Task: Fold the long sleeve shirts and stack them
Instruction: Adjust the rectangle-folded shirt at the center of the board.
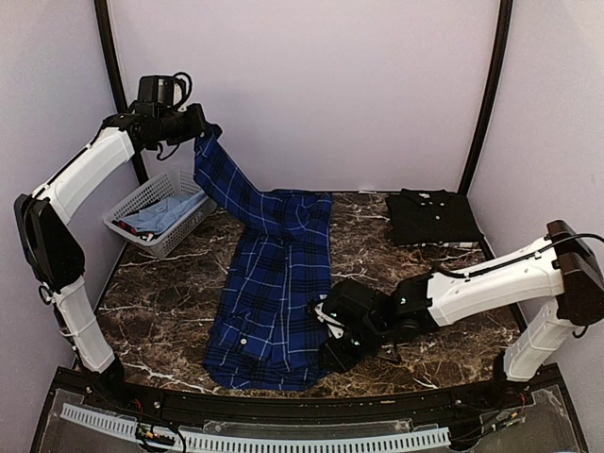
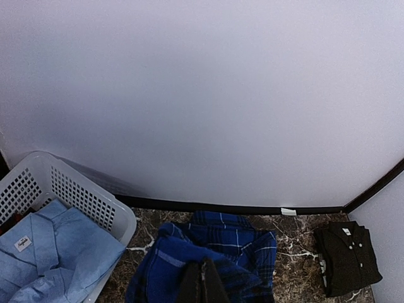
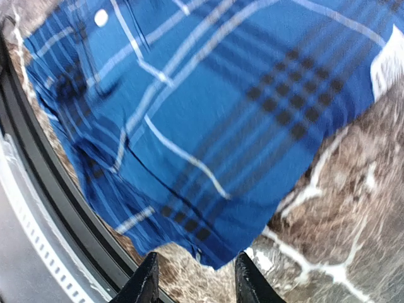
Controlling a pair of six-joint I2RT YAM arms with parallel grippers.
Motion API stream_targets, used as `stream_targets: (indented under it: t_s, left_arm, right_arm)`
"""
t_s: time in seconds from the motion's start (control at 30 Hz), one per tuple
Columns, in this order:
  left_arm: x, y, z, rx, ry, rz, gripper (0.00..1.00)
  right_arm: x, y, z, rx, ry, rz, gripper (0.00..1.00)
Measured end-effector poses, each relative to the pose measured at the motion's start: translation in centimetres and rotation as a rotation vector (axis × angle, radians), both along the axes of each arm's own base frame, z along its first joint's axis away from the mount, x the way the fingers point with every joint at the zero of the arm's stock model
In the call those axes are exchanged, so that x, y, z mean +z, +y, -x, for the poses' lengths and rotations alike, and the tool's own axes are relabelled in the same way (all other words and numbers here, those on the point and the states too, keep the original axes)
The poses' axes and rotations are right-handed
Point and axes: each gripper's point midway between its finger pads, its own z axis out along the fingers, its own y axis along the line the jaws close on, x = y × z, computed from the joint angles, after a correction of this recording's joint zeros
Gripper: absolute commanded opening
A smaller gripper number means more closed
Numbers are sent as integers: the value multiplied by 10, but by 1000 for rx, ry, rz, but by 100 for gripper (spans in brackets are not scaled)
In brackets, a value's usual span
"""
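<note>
The royal-blue plaid shirt [image 1: 274, 283] lies lengthwise on the marble table, one sleeve pulled up and to the left. My left gripper [image 1: 200, 132] is shut on that sleeve high above the basket; in the left wrist view the closed fingers [image 2: 203, 284] pinch blue cloth [image 2: 221, 252]. The black shirt [image 1: 431, 217] lies folded at the back right, seen also in the left wrist view [image 2: 348, 257]. My right gripper [image 1: 330, 351] hovers low by the plaid shirt's near right hem. It is open [image 3: 196, 281], with the hem corner [image 3: 218, 252] just beyond its tips and nothing between them.
A white lattice basket [image 1: 159, 209] with light blue clothing [image 2: 44, 252] stands at the back left. The table's black front rail [image 1: 283, 401] runs close to my right gripper. Walls enclose the back and sides.
</note>
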Motion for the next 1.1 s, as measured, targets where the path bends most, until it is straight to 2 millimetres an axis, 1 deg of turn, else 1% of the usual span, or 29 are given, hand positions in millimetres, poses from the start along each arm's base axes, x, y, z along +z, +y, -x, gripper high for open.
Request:
stream_targets:
  t_s: [0.03,0.1,0.23,0.3,0.43,0.47,0.53,0.6,0.63,0.87,0.97,1.03,1.1]
  left_arm:
    - [0,0,0,0,0,0,0]
    - [-2,1,-1,1,3,0,0]
    - [-5,0,-3,0,11,-2,0]
    - [-6,0,-3,-1,12,-2,0]
    - [-7,0,-4,-1,14,-3,0]
    - [-7,0,-4,-1,14,-3,0]
    - [-6,0,-4,-1,12,-3,0]
    - [-6,0,-4,-1,11,-2,0]
    - [-6,0,-4,-1,11,-2,0]
    - [-4,-1,-7,-1,6,-1,0]
    - [-4,-2,-11,0,4,0,0]
    - [-5,-2,-12,1,6,-1,0]
    - [-6,-3,-14,0,7,-1,0]
  right_arm:
    - [-7,-5,7,4,3,24,38]
    - [-13,-9,11,-7,1,45,39]
    - [-17,-11,5,-50,-35,64,38]
    - [-21,-13,0,-70,-57,80,34]
    - [-35,-14,-3,-83,-84,128,29]
    - [-39,-14,-2,-81,-88,139,26]
    - [-42,-12,-1,-75,-99,153,14]
    - [-42,-10,1,-64,-109,155,3]
    - [-41,-8,3,-64,-110,153,0]
    - [-37,-3,15,-35,-108,139,0]
    - [-41,-7,23,-27,-77,121,0]
    - [-47,-11,28,-25,-52,121,8]
    - [-47,-10,30,-26,-36,103,11]
